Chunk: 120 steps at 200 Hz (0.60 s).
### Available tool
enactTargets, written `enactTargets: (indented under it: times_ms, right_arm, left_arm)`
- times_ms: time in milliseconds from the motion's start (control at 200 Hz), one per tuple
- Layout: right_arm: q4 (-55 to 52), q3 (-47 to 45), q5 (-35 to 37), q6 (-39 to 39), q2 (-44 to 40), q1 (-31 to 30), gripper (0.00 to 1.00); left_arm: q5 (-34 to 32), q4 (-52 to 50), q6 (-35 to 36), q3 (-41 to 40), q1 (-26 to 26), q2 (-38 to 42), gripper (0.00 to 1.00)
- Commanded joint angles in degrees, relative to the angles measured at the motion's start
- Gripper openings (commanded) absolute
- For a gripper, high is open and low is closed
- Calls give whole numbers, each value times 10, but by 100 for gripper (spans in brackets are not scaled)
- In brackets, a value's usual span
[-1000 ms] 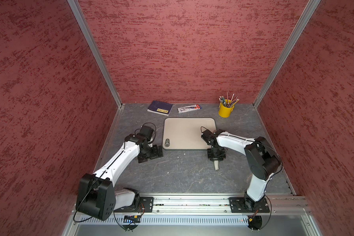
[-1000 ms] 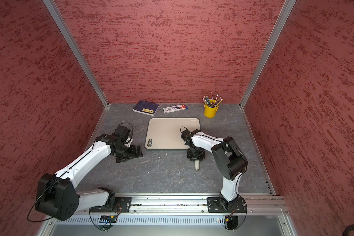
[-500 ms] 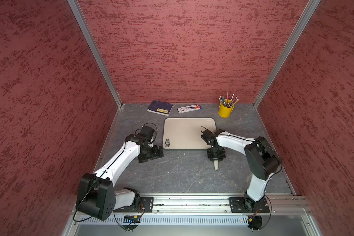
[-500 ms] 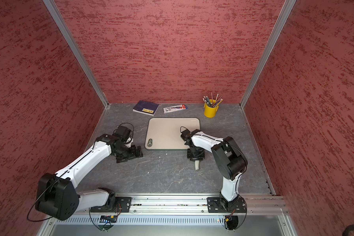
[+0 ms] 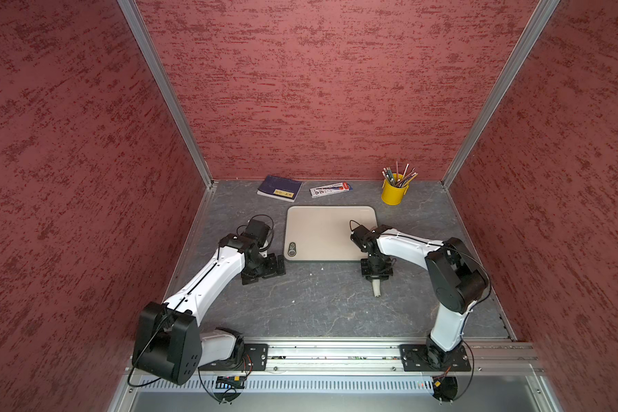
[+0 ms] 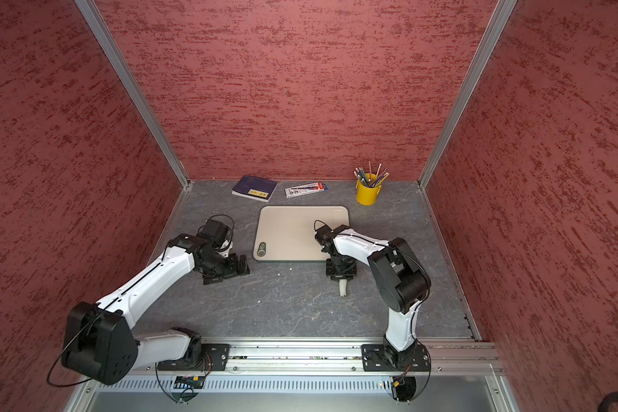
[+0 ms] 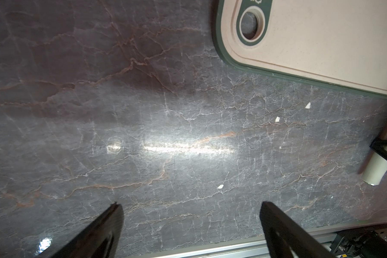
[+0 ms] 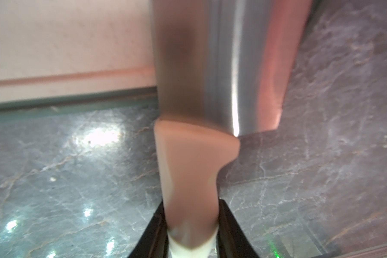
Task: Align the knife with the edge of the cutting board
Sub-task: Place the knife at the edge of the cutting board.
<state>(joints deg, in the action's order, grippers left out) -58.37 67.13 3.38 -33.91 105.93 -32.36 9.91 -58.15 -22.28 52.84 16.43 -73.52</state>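
We count one knife (image 8: 197,134). It has a broad blade of brushed grey steel, squared at the heel, and a smooth off-white handle that is rounded and waisted. The right gripper (image 8: 190,210) pinches this handle around its middle between two black fingers. The blade crosses the near long edge of the one cutting board (image 5: 322,232) by its right near corner, and part of the steel overhangs the tabletop (image 5: 318,303). The handle juts out over the tabletop, roughly square to that edge. We cannot tell whether the blade touches the board.

The board is a flat, matte beige rectangle with rounded corners, a thin dark green rim and a shallow groove just inside it. One round hole sits in a dark oval at its left near corner.

The left gripper (image 7: 190,204) has its two black fingers spread wide with nothing between them, above bare tabletop just beside that corner. The tabletop is glossy grey with a veined stone pattern, and it carries three larger white flecks (image 7: 277,119).

Along the back lie one dark blue booklet (image 5: 279,188), one flat printed packet (image 5: 330,189) and one yellow cup (image 5: 392,194) of pencils.
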Motion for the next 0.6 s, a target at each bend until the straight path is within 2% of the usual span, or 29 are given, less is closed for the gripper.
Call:
enactTargets:
  times_ms: [0, 596]
  right_arm:
    - [1, 19, -3, -4, 7, 4, 13]
    - [4, 12, 8, 4, -2, 17, 11]
  left_arm:
    - [-12, -5, -5, 5, 4, -5, 100]
    - [-20, -8, -9, 6, 17, -6, 100]
